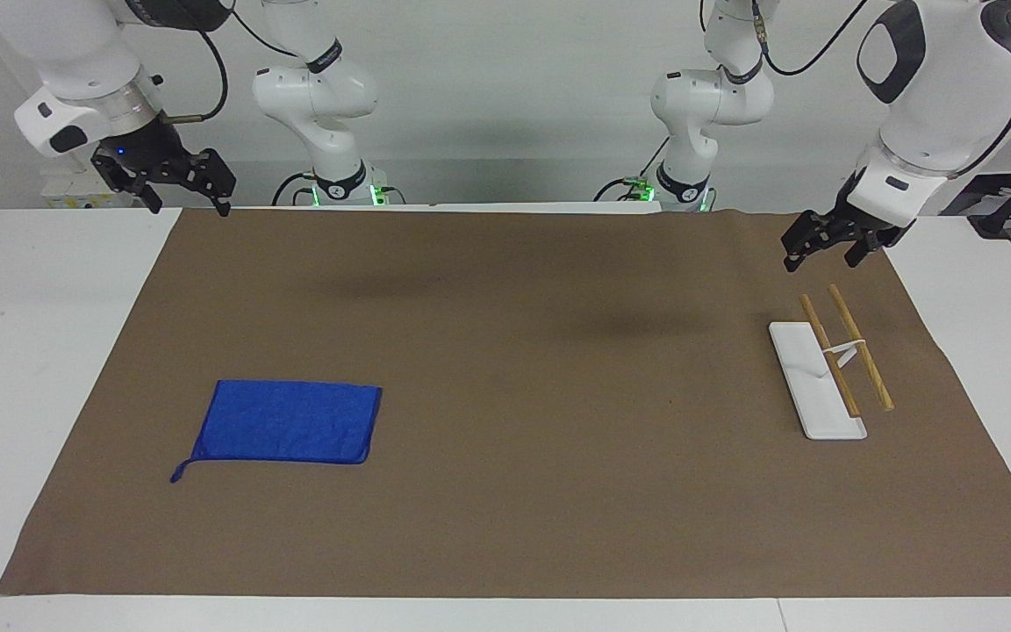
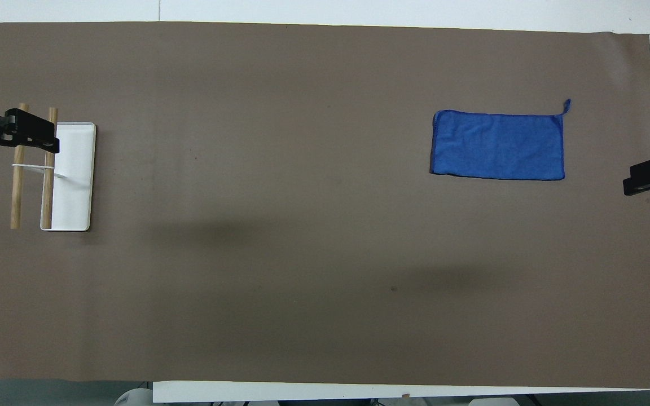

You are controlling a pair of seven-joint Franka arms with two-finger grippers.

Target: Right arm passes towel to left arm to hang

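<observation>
The blue towel (image 1: 290,421) lies flat on the brown mat toward the right arm's end of the table, and it also shows in the overhead view (image 2: 497,145). Its loop tail (image 1: 176,477) points away from the robots. My right gripper (image 1: 190,204), with its blue light, hangs open and empty in the air at the mat's edge, apart from the towel; only its tip shows from overhead (image 2: 644,181). My left gripper (image 1: 821,256) hangs open and empty in the air by the rack (image 1: 808,377), and from overhead (image 2: 31,135) it covers part of the bars.
The rack is a white tray base (image 2: 74,186) with two wooden bars (image 2: 17,186) raised on a white bracket, toward the left arm's end of the table. The brown mat (image 1: 505,369) covers most of the white table.
</observation>
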